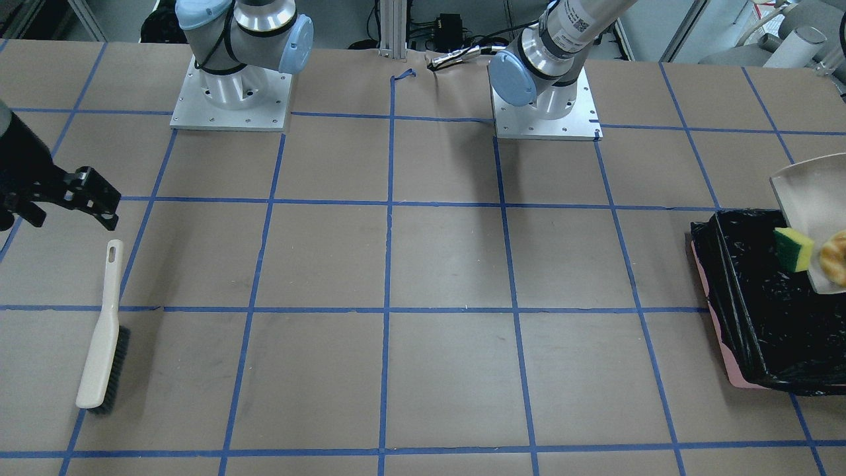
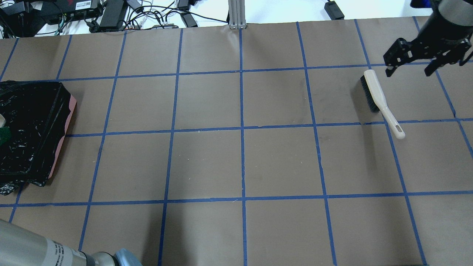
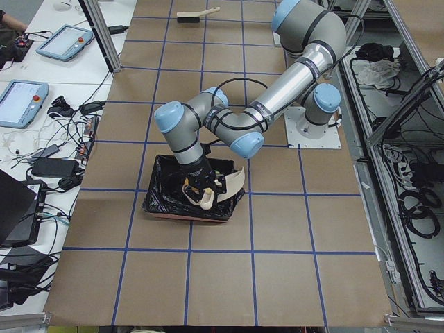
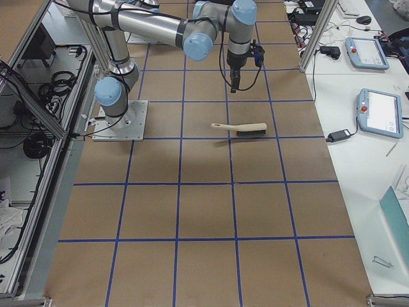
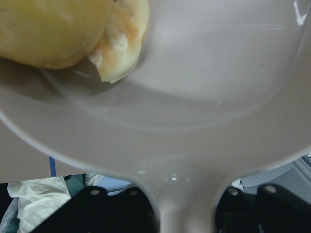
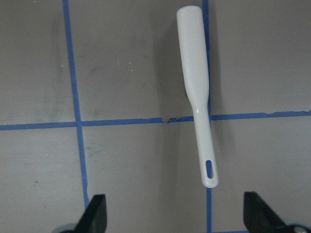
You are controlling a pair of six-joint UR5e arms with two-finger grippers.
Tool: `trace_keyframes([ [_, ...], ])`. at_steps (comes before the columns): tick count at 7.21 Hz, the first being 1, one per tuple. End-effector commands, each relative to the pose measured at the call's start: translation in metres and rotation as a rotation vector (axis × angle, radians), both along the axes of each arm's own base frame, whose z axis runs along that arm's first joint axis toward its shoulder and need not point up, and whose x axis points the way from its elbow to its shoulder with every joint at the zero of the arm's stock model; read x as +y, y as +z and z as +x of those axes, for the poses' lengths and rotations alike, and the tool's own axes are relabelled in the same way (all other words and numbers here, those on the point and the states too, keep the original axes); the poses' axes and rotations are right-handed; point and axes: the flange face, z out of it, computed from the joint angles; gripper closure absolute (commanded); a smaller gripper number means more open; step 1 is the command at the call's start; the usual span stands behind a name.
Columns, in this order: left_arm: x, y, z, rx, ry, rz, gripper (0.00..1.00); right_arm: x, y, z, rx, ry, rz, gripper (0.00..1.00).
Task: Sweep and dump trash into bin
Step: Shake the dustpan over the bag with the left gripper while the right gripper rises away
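Note:
My left gripper [image 3: 201,182] is shut on the handle of the beige dustpan [image 1: 811,198] and holds it tilted over the bin [image 1: 760,297], a pink container lined with a black bag. The yellow-and-green sponge [image 1: 794,248] is at the pan's lower lip above the bag. The croissant piece [image 1: 835,256] lies in the pan. The left wrist view shows the tan lump [image 5: 48,29] and the croissant piece [image 5: 121,43] in the pan. My right gripper [image 2: 408,71] is open and empty, high above the beige hand brush [image 2: 377,96].
The brush [image 1: 104,334] lies flat on the brown paper by a blue tape line, its handle toward the robot. The bin [image 2: 33,129] sits at the table's left end. The arm bases [image 1: 231,99] stand along the robot's edge of the table.

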Motion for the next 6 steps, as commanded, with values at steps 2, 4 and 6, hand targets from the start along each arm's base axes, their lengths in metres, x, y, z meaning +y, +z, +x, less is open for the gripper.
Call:
trace_keyframes([
  [2,-0.013,0.013,-0.017,-0.066,-0.033,-0.029,0.95,0.008,0.026,0.080,-0.016,-0.081,-0.002,0.00],
  [4,-0.009,0.007,-0.022,-0.079,-0.031,-0.016,0.94,0.020,0.033,0.090,-0.019,-0.079,-0.012,0.00],
  [6,-0.008,0.005,-0.025,-0.131,-0.030,-0.057,0.94,0.030,0.030,0.115,-0.007,-0.020,-0.012,0.00],
])
